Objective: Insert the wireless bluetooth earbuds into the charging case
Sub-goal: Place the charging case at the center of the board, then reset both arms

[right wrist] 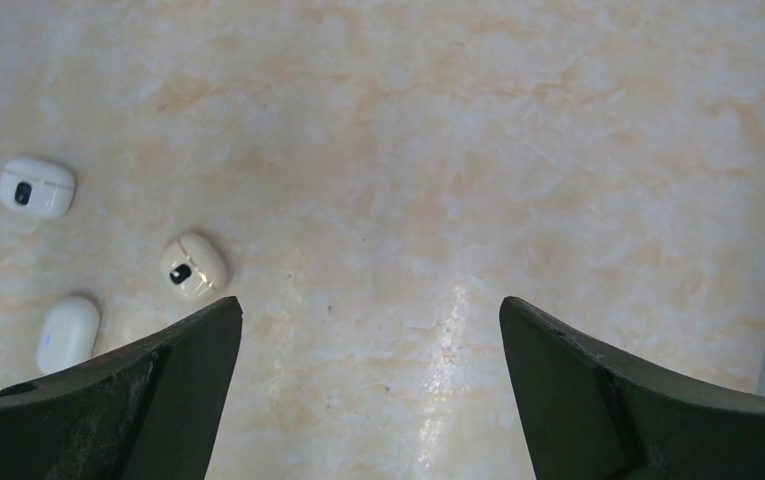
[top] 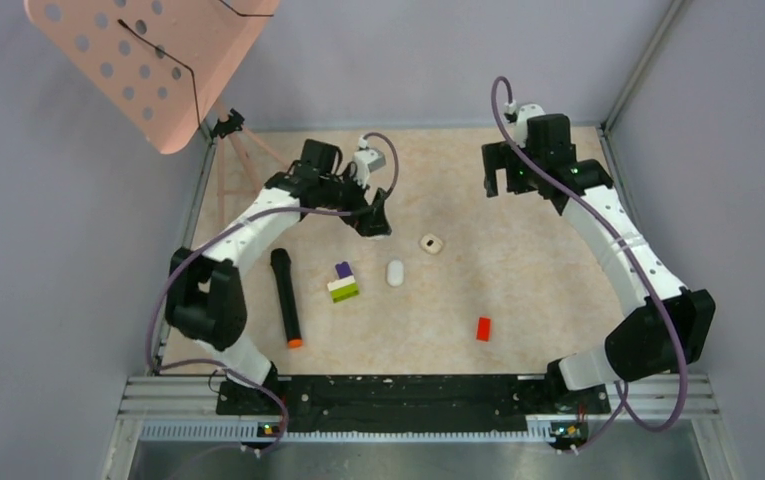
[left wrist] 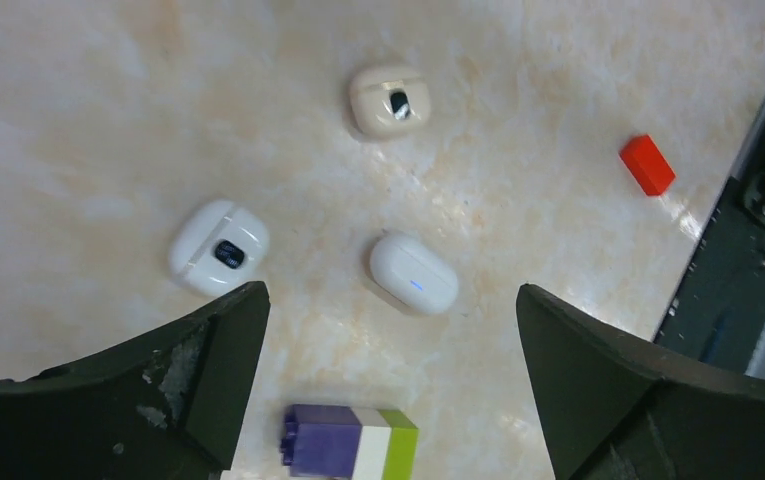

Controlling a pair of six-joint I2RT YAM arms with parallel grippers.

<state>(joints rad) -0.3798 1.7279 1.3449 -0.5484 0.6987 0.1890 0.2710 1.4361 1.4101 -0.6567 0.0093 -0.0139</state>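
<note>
1. Beige marbled table (top: 518, 290), with both arms reaching over its far half.
2. Left gripper (left wrist: 388, 287): fingers (left wrist: 213, 360) spread wide, nothing clamped, hovering above the table just left of centre.
3. Right gripper (right wrist: 368, 300): also spread wide and empty, above bare table at the far right, well apart from every object.
4. 3 pebble-shaped cases near the middle of the table, none touching another.
5. Plain white case (top: 395, 272): shut, small blue light on top, nearest of the 3; in the left wrist view, down on the table between the 2 fingers.
6. Cream case (top: 431, 243): dark patch on its upper face, just right of and farther than the plain white case.
7. White case with a dark patch (left wrist: 218, 247): left of the cream case, close beside 1 finger in the left wrist view; cannot tell whether open or shut.
8. Earbuds: too small to make out in any view, so cannot tell where.
9. Purple, white and green brick stack (top: 343, 282) just left of the plain white case; black cylinder with an orange tip (top: 285, 297) farther left.
10. Red brick (top: 483, 328) near and right, well apart from the cases.
11. Pink perforated panel (top: 138, 60) raised at the far left.
</note>
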